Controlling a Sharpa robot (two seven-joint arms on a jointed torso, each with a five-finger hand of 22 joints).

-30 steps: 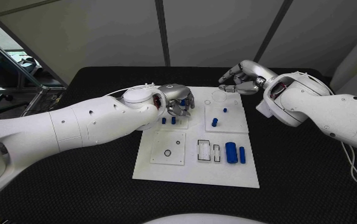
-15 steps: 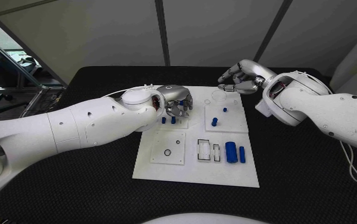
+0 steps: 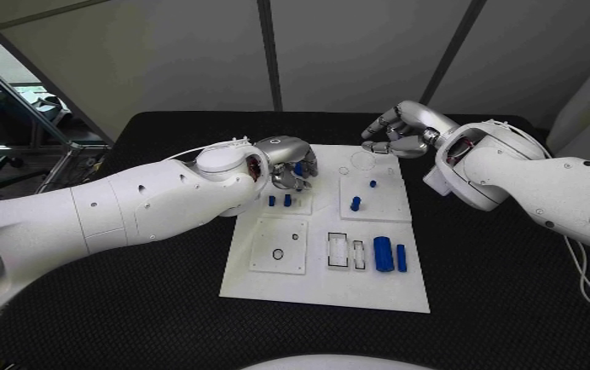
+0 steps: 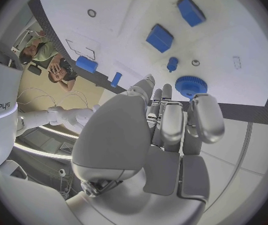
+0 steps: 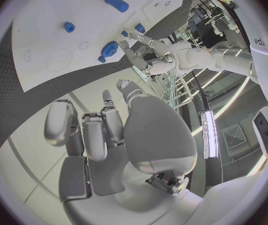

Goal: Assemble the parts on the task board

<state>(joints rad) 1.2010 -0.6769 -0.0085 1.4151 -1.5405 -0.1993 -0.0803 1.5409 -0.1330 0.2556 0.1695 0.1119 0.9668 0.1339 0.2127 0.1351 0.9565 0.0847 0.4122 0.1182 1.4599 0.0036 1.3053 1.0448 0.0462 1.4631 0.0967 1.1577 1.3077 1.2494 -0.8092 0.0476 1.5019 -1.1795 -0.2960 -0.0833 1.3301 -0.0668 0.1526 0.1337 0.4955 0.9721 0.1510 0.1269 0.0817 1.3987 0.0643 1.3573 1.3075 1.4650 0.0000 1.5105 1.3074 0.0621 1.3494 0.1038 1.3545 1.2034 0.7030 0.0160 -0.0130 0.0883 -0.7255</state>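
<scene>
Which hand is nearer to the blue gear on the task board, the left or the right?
The left. The left hand is right over the blue gear, fingers nearly at it. The right hand hovers apart, beyond the far edge of the task board.

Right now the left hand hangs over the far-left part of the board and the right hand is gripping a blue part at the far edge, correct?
Not quite. The right hand holds nothing; the right wrist view shows its fingers curled on nothing. The left hand does hang over the board.
</scene>
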